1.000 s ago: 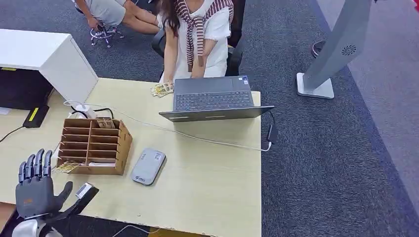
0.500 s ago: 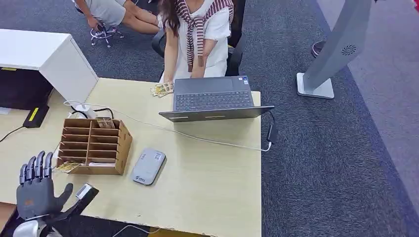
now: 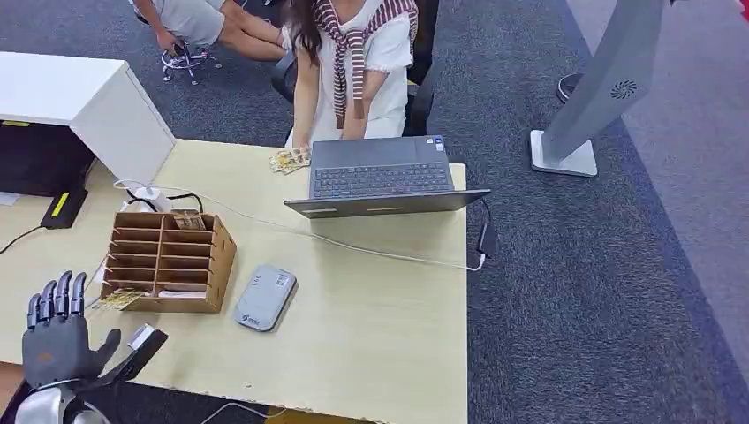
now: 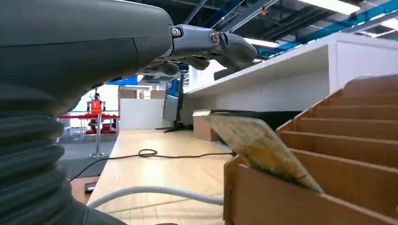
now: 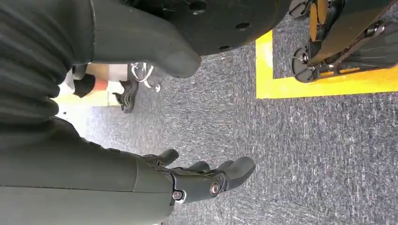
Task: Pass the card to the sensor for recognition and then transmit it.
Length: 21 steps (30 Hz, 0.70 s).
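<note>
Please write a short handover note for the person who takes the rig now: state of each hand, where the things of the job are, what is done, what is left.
Left hand: open, holding nothing, raised near the table's front-left corner.
Right hand: hangs over the grey carpet, fingers loosely curled, holding nothing.
Patterned yellowish card: sticks out of a bottom slot at the near-left end of the brown wooden slotted organizer.
Flat grey card reader: lies on the light wooden table, right of the organizer.
Done: nothing; card not yet gripped.
Left: grip the card, hold it to the reader, hand it on.
</note>
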Each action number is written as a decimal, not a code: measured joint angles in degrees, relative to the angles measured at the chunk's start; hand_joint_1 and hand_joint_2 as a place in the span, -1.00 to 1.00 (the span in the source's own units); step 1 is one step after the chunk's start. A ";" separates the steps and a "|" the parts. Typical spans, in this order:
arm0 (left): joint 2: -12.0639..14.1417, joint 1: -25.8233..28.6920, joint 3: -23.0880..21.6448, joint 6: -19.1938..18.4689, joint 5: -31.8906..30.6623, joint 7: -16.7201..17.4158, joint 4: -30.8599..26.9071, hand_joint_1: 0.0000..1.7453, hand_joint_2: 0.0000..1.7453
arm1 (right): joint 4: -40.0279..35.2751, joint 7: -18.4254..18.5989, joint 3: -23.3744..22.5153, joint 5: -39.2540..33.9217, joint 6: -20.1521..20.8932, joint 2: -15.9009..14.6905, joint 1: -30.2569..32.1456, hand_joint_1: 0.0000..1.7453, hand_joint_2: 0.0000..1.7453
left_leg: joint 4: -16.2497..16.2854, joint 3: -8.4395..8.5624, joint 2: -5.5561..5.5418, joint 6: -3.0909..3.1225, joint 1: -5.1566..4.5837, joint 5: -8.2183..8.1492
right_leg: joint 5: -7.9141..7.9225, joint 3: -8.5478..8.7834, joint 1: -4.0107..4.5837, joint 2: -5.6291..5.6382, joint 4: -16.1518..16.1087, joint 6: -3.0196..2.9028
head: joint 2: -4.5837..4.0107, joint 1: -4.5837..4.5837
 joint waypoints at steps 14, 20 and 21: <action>1.33 -0.43 -2.23 -1.05 -0.94 2.88 1.66 -1.00 1.00 | 0.00 0.17 0.52 0.09 0.07 -0.09 -0.10 -1.00 1.00 | 0.00 0.01 0.00 0.00 0.00 0.00 | 0.00 0.00 0.00 0.00 0.00 0.00 | 0.00 0.00; 1.62 -0.69 -5.07 -1.00 -1.86 4.22 1.64 -1.00 1.00 | 0.00 -0.04 0.77 0.09 0.09 -0.11 -0.13 -1.00 1.00 | 0.00 0.02 0.00 0.00 0.00 0.00 | 0.00 0.00 0.00 0.00 0.00 0.00 | 0.00 0.00; 1.62 -0.75 -5.57 -1.00 -1.90 4.37 1.64 -1.00 1.00 | 0.00 -0.04 0.81 0.09 0.07 -0.11 -0.14 -1.00 1.00 | 0.00 0.02 0.00 0.00 0.00 0.00 | 0.00 0.00 0.00 0.00 0.00 0.00 | 0.00 0.00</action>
